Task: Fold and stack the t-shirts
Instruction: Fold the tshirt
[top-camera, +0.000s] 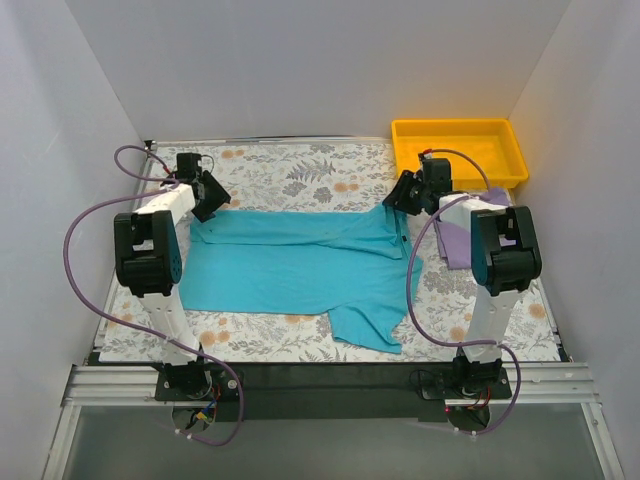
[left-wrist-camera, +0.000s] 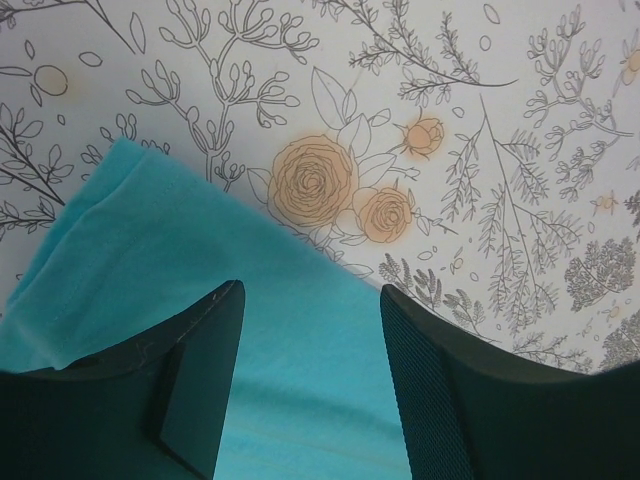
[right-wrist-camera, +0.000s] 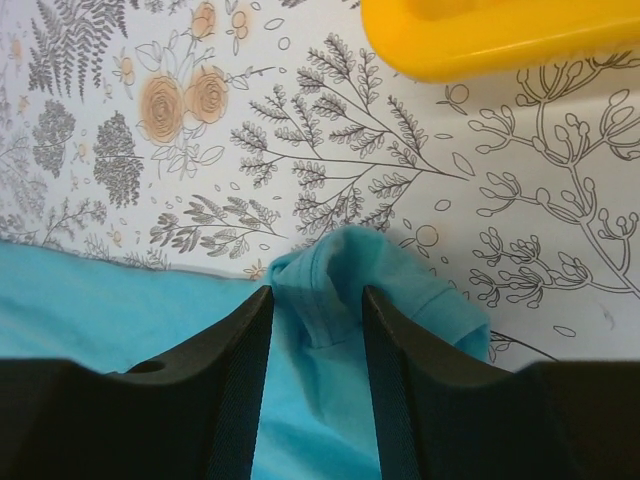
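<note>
We see the right gripper (right-wrist-camera: 317, 300) from just behind its two dark fingers (right-wrist-camera: 225, 380), which rise from the bottom edge with their jaws set narrowly apart. Between them a raised fold of the teal t-shirt (right-wrist-camera: 90, 300) sits not yet pinched, its stitched hem bunching up just past the tips. The rest of the teal cloth spreads flat to the left and lies in a small rumpled lobe to the right. Beyond it we make out the counter (right-wrist-camera: 350, 150), covered with a print of grey leaves and orange roses. A rounded corner of a yellow tray (right-wrist-camera: 500, 30) sits at the top right, well apart from the cloth.
</note>
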